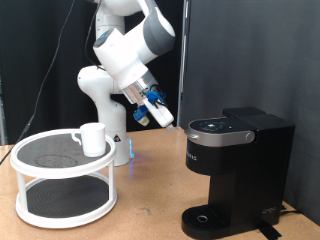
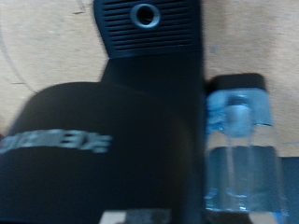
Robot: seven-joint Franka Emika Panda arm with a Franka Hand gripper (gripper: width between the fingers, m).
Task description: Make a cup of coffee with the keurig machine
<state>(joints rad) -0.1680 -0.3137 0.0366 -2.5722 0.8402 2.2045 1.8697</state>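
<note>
To the left of the keurig machine (image 1: 235, 170), the angled pincer (image 1: 152, 112) hovers.

The coffee machine (image 1: 237, 170) looks like matt black plastic, with a shiny silver rim around its glossy top panel. The cup (image 1: 93, 138) is smooth white ceramic with a light shine. It stands on a white stand (image 1: 64, 175) whose shelves are dark mesh. The table (image 1: 150, 205) is light wood, matt. The gripper (image 1: 160, 115) has translucent bluish plastic fingers (image 2: 238, 117).
</note>
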